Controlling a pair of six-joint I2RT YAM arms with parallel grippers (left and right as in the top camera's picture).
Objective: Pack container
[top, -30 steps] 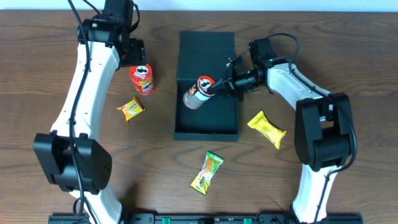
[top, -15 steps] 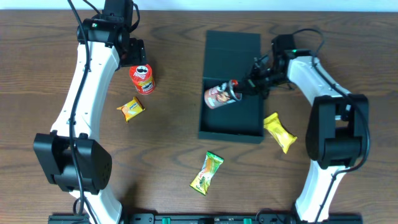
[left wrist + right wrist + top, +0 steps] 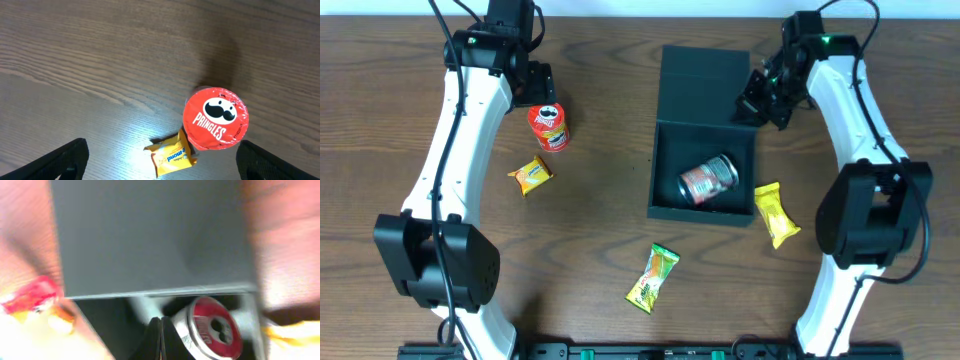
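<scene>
The dark teal container [image 3: 665,170] stands open right of centre, its lid [image 3: 702,78] folded flat behind it. A grey Pringles can with a red end [image 3: 708,181] lies on its side inside; it also shows in the blurred right wrist view [image 3: 214,330]. My right gripper [image 3: 752,104] is shut and empty over the lid's [image 3: 150,235] right edge; its fingers [image 3: 160,336] are pressed together. My left gripper [image 3: 532,88] hangs wide open [image 3: 160,161] above an upright red Pringles can [image 3: 549,127] [image 3: 215,119], holding nothing.
A small yellow packet [image 3: 530,175] [image 3: 171,158] lies just in front of the red can. A longer yellow packet [image 3: 775,213] touches the container's right front corner. A green-orange packet [image 3: 653,277] lies in front of the container.
The right gripper let go of the grey can, which now lies in the box, and drew back to the lid. The container slid right. The left arm has not moved.
</scene>
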